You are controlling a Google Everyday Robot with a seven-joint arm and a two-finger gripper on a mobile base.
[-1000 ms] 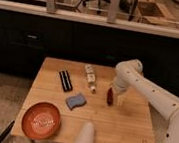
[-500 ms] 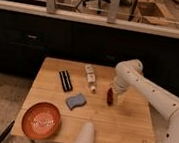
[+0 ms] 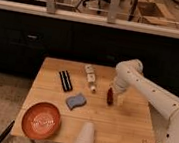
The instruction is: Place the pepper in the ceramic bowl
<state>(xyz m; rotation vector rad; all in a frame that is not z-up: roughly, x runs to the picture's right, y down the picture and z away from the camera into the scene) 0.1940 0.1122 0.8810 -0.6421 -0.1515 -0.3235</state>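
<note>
The pepper [image 3: 109, 96] is small, dark red and elongated, lying on the wooden table [image 3: 130, 127] right of centre. My gripper [image 3: 114, 95] is at the end of the white arm, directly at the pepper's right side and just above the table. The ceramic bowl [image 3: 41, 120] is wide, orange-red with a pale line pattern, and sits at the table's front left corner, well away from the gripper.
A white plastic cup [image 3: 85, 137] lies tipped at the front edge. A blue-grey sponge [image 3: 76, 102] lies mid-table. A black rectangular bar [image 3: 65, 80] and a small white-labelled bottle [image 3: 89, 76] lie toward the back. A dark cabinet wall stands behind the table.
</note>
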